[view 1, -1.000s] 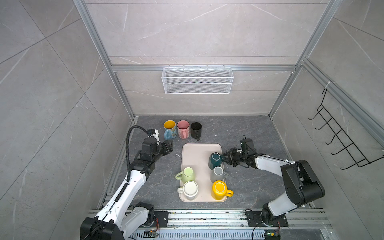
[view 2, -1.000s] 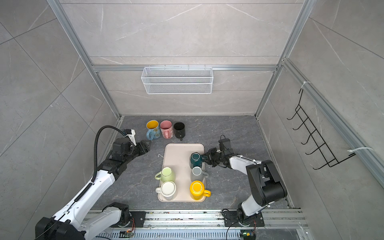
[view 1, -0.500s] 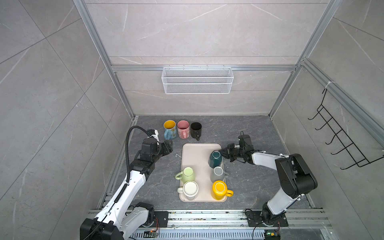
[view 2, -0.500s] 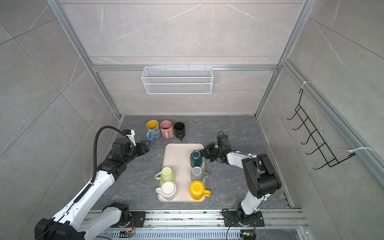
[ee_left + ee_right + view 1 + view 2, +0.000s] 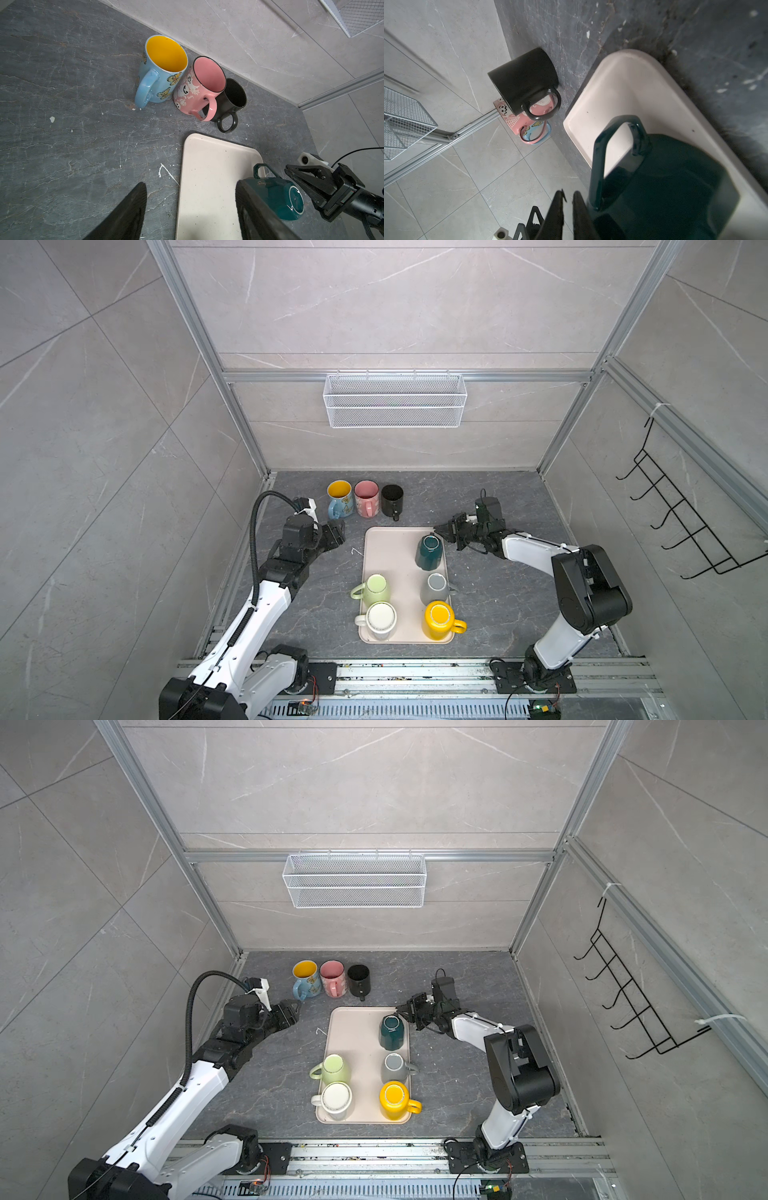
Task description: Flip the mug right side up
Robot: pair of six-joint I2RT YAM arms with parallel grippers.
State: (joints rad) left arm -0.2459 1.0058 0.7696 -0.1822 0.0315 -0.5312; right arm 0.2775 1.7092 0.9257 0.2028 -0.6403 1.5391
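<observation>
A dark green mug (image 5: pixel 430 552) (image 5: pixel 390 1032) stands upside down at the far right of the beige tray (image 5: pixel 386 556) (image 5: pixel 353 1036), its handle (image 5: pixel 600 149) toward the back wall. My right gripper (image 5: pixel 439 529) (image 5: pixel 400 1007) (image 5: pixel 568 196) is beside that handle, fingers drawn together with only a thin gap and nothing between them. The left wrist view shows the mug (image 5: pixel 276 193) and those pointed fingers (image 5: pixel 299 176) next to it. My left gripper (image 5: pixel 338 531) (image 5: pixel 293 1011) (image 5: pixel 191 184) hovers open over the table left of the tray (image 5: pixel 207 166), holding nothing.
Light green (image 5: pixel 376 589), grey (image 5: pixel 434 588), white (image 5: pixel 380 618) and yellow (image 5: pixel 438 618) mugs sit base-up nearer on the tray. Blue (image 5: pixel 340 498), pink (image 5: pixel 366 497) and black (image 5: pixel 392 499) mugs stand upright by the back wall. A wire basket (image 5: pixel 395 400) hangs above.
My right gripper has moved left and toward the back wall, up to the green mug's handle, and its jaws have drawn together. The left arm has not moved.
</observation>
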